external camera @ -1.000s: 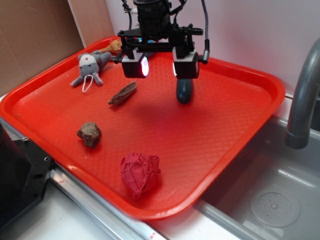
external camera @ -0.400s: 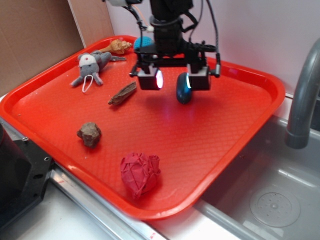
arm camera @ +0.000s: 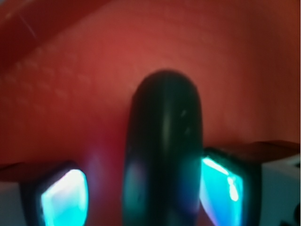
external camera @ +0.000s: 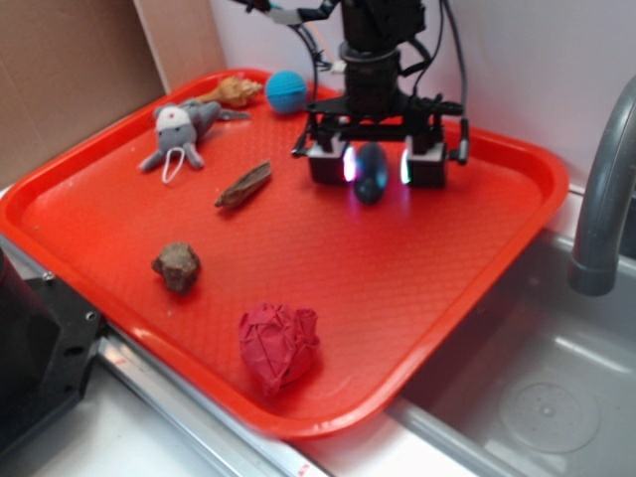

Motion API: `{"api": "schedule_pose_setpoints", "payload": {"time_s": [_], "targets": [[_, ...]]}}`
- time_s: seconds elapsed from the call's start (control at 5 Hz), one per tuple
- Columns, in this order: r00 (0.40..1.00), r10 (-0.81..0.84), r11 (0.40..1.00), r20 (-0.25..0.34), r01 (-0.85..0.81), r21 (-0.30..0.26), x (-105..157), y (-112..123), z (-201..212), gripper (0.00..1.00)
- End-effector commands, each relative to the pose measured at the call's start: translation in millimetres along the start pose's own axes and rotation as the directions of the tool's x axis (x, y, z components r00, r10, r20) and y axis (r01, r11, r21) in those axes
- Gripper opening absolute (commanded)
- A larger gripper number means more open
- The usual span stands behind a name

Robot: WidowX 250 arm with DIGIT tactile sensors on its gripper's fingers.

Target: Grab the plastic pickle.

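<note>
The tray [external camera: 497, 248] lay on the worktop [external camera: 129, 437], with the sink [external camera: 537, 388] and faucet [external camera: 606, 189] to its right. On the tray, the pickle [external camera: 372, 173] lay toward the back, between the fingers of the pincer [external camera: 376, 167]. The ball [external camera: 286, 90] and shell [external camera: 234, 92] lay at the back left, the stuffed mouse [external camera: 179, 131] before them. The pod [external camera: 243, 186] lay left of the pickle, the rock [external camera: 177, 266] nearer the front, the crumpled paper [external camera: 278, 344] at the front edge.

No legible text, label or number anywhere.
</note>
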State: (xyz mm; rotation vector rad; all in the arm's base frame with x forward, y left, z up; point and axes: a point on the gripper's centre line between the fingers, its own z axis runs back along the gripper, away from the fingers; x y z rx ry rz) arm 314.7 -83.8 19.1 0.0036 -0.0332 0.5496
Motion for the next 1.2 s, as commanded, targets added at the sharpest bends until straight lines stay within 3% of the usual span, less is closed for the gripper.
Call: {"api": "schedule_pose_setpoints", "payload": {"time_s": [0.0, 0.2, 0.6, 0.8, 1.0], "targets": [[0.995, -0.100, 0.993, 0.006, 0.100, -0.063, -3, 32, 59, 0.00], [0.976, -0.196, 0.977, 0.099, 0.203, -0.070, -24, 64, 109, 0.00], [0.929, -0.340, 0.916, 0.149, 0.363, -0.173, -40, 103, 206, 0.00], [0.924, -0.363, 0.905, 0.119, 0.380, -0.190, -44, 106, 216, 0.00], [0.934, -0.349, 0.925, 0.075, 0.356, -0.135, -38, 99, 202, 0.00]]}}
